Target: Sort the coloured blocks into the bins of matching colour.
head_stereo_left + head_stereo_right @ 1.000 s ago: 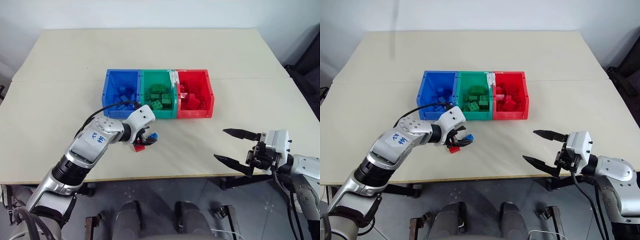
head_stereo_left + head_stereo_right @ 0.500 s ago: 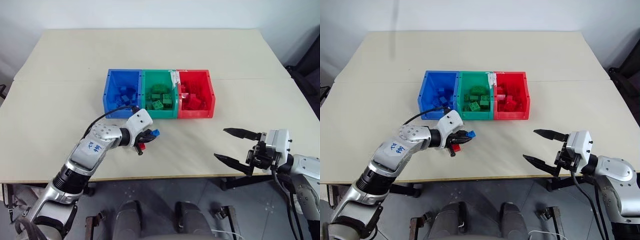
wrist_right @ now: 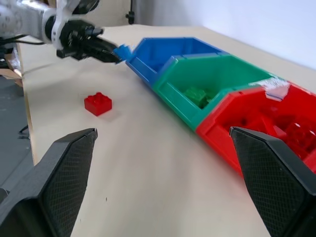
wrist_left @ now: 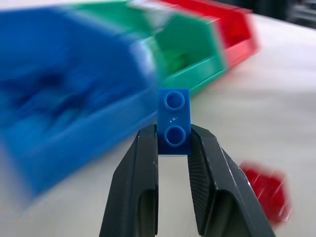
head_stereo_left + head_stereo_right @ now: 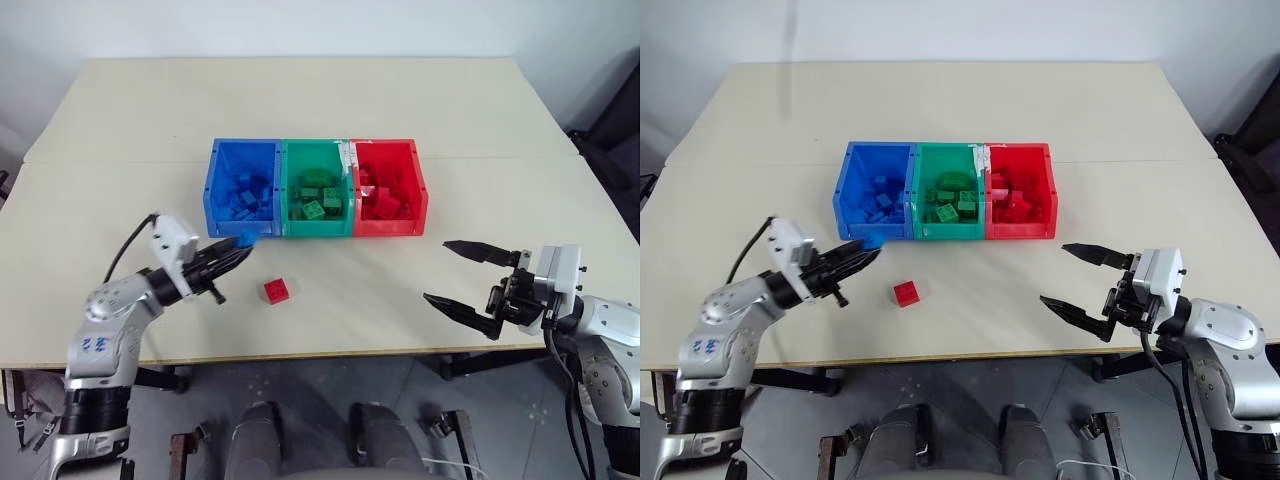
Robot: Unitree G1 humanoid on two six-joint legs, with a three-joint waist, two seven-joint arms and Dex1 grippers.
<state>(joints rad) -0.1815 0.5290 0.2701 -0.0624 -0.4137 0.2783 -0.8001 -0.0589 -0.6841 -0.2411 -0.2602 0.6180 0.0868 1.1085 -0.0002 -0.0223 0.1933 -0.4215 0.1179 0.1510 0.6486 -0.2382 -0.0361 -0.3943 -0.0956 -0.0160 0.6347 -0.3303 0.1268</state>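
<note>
The left claw (image 4: 173, 143) is shut tight on a small blue block (image 4: 174, 127). A moment ago this claw was down on the desk (image 5: 130, 140), right by the red block (image 5: 277, 290) and the blue one. Now it has pulled away to the robot's left, and the blue block has come up with it. The red block stays behind on the desk, alone, in front of the bins.

The blue block now hangs in the air just by the front corner of the blue bin (image 5: 222, 160). It is not over the bin yet. The blue bin sits at the left end of the row, with the green bin (image 5: 315, 152) in the middle and the red bin (image 5: 418, 180) on the right. All three already have blocks inside.

So the pick-up has worked, I think. The next job is likely to let the blue block go.

The right claw (image 5: 470, 279) is wide open and holds nothing. It waits off to the right, well away from the bins.
</note>
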